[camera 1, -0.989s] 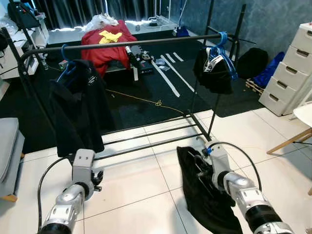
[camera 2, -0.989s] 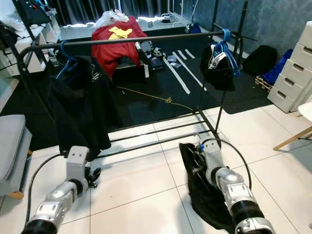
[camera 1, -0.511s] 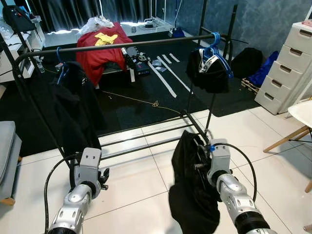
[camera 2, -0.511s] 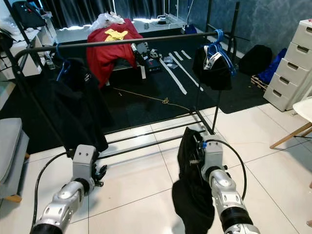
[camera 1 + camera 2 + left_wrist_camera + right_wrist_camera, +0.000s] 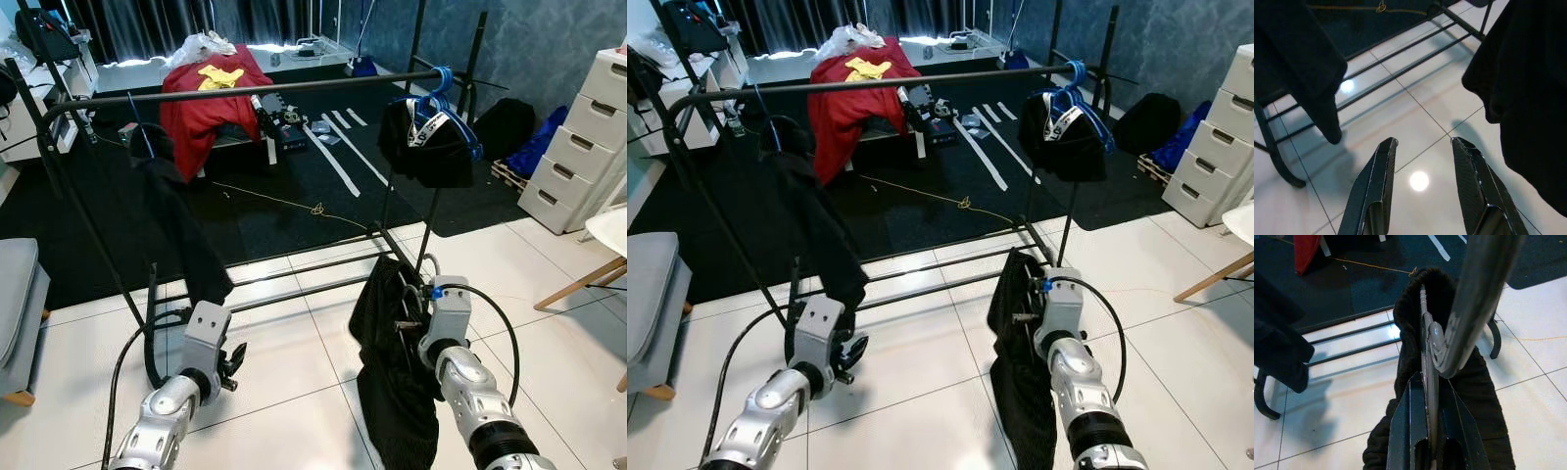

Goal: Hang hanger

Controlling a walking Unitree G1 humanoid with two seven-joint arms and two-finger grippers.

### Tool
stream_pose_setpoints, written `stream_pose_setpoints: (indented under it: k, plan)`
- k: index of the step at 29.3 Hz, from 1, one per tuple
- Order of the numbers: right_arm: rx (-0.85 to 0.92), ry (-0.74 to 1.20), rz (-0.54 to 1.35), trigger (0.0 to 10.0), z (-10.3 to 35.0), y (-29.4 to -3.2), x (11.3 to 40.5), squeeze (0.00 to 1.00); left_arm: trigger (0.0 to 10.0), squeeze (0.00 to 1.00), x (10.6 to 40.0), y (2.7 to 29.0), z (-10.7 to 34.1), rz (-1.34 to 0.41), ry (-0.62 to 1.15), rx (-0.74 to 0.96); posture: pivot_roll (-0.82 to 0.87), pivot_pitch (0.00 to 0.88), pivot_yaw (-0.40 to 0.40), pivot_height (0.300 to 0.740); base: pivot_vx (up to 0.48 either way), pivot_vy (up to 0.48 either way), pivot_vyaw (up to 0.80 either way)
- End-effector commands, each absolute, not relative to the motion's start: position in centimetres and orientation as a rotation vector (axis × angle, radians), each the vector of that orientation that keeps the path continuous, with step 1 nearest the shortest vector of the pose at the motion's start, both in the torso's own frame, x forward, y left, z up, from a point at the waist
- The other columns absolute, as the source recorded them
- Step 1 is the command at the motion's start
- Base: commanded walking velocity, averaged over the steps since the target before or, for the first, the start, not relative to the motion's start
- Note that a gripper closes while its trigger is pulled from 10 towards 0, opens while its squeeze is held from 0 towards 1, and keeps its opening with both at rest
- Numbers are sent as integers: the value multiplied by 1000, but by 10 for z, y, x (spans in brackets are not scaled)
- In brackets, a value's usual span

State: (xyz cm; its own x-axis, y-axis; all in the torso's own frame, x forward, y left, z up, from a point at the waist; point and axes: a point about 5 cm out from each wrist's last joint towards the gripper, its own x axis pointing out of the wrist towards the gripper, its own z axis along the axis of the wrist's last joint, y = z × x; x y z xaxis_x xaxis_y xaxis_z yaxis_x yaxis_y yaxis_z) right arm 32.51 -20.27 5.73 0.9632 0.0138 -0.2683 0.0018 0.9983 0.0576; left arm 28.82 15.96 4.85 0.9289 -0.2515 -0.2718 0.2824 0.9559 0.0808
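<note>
Home room, clothes rack (image 5: 245, 90), drawers (image 5: 586, 147)

**Gloss underfoot, matt cloth on metal**

The floor tiles (image 5: 294, 392) are pale and glossy, throwing back bright spots of lamp light. The clothes rack (image 5: 245, 90) is thin dark metal tube with a dull sheen. The black garment (image 5: 387, 352) clamped by the right gripper (image 5: 1431, 396) is soft, matt cloth, wrapped over a hanger (image 5: 1426, 333) of smooth grey metal. The left gripper (image 5: 1422, 147) has smooth, faintly shiny black fingers. Both arms are brushed silver metal. The dark carpet (image 5: 294, 186) looks rough and lightless.
</note>
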Motion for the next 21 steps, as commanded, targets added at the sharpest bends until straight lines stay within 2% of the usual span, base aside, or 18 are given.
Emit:
stream_pose_setpoints:
  k: [1, 10, 21]
  plan:
    - [78, 208, 12, 10000, 68, -199, 331, 0, 10000, 0, 286, 158, 46, -275, 269, 132, 6, 41, 2, 740, 0, 0, 0]
    - [86, 217, 58, 10000, 64, -188, 332, 0, 10000, 0, 287, 162, 45, -210, 282, 125, 16, 38, -9, 740, 0, 0, 0]
    - [95, 221, 76, 10000, 62, -183, 331, 0, 10000, 0, 286, 157, 47, -247, 262, 115, 18, 29, -2, 740, 0, 0, 0]
